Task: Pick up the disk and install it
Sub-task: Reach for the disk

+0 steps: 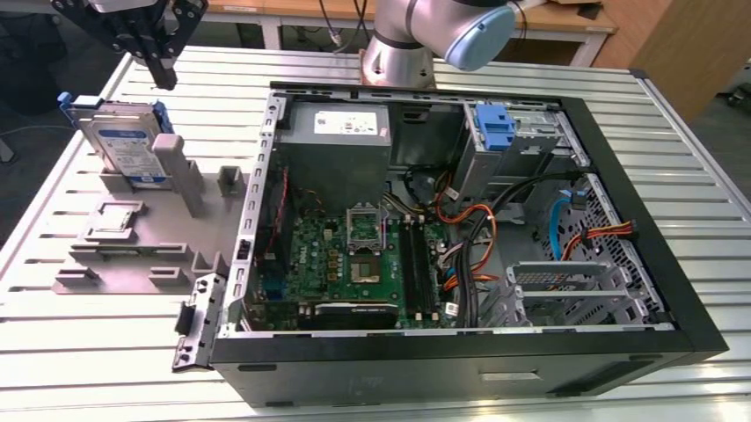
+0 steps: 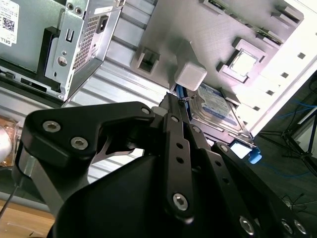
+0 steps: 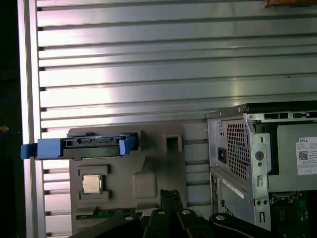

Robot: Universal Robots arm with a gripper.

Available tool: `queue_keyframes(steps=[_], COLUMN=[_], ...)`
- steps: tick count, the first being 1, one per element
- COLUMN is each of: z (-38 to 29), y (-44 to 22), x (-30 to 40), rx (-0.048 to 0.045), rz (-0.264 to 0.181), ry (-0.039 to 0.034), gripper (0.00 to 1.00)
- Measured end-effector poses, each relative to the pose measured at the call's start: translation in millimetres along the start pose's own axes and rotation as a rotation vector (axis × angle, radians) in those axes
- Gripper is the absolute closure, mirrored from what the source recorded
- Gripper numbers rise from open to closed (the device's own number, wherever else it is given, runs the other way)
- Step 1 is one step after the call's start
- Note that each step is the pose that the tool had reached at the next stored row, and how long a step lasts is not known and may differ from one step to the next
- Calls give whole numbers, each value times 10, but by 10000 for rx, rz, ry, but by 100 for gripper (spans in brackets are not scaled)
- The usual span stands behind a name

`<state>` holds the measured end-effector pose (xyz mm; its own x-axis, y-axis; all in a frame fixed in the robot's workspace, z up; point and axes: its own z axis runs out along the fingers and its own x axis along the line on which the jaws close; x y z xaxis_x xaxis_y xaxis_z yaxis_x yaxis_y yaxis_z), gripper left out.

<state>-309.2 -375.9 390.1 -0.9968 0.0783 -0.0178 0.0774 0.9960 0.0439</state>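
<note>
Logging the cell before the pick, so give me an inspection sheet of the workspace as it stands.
Surface: slatted aluminium table carrying a grey fixture plate and an open computer case.
Job's things: disk stands on edge in the fixture plate, not gripped.
Clutter: processor chip seated in the plate.
Grippers: gripper shut, empty, higher than the disk and close to it, not touching.
Cables: orange, blue and black wiring inside the case.
Surroundings: wooden desk behind the table.
</note>
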Motion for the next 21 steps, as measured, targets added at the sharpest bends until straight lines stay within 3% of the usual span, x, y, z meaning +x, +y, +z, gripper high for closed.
queue_keyframes(steps=[9,21], z=[0,-1], y=[-1,-7], x=[14,94], rx=[0,0], rz=[0,0], ry=[0,0], gripper=[90,90])
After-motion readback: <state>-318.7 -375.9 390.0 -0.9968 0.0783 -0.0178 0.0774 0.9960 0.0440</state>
